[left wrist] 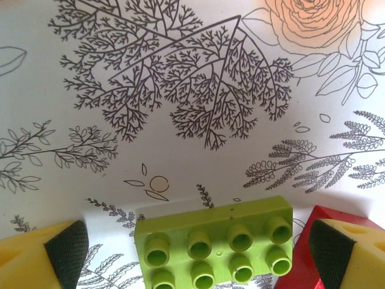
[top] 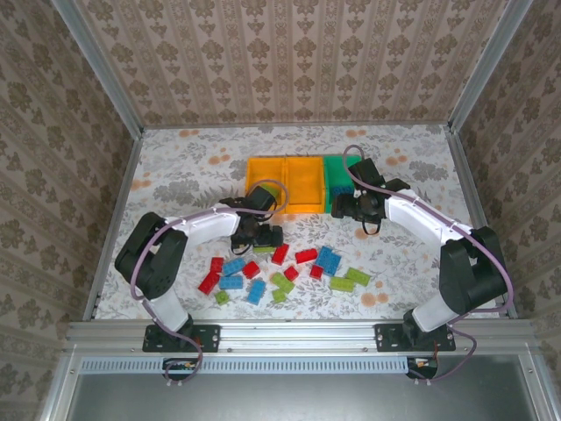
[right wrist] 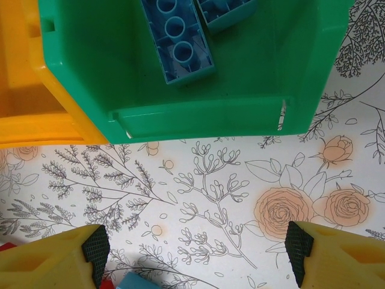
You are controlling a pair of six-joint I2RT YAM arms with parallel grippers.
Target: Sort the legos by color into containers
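Red, blue and lime legos lie scattered on the floral table, such as a red one, a blue one and a lime one. My left gripper is open low over a lime green brick, which lies studs up between the pads without touching them. A red brick sits by the right finger. My right gripper hangs open and empty just in front of the green container, which holds two blue bricks. Two orange containers stand left of it.
The three bins stand side by side at mid table, behind the brick pile. A blue brick corner shows at the lower edge of the right wrist view. Metal frame rails and patterned walls close in the table.
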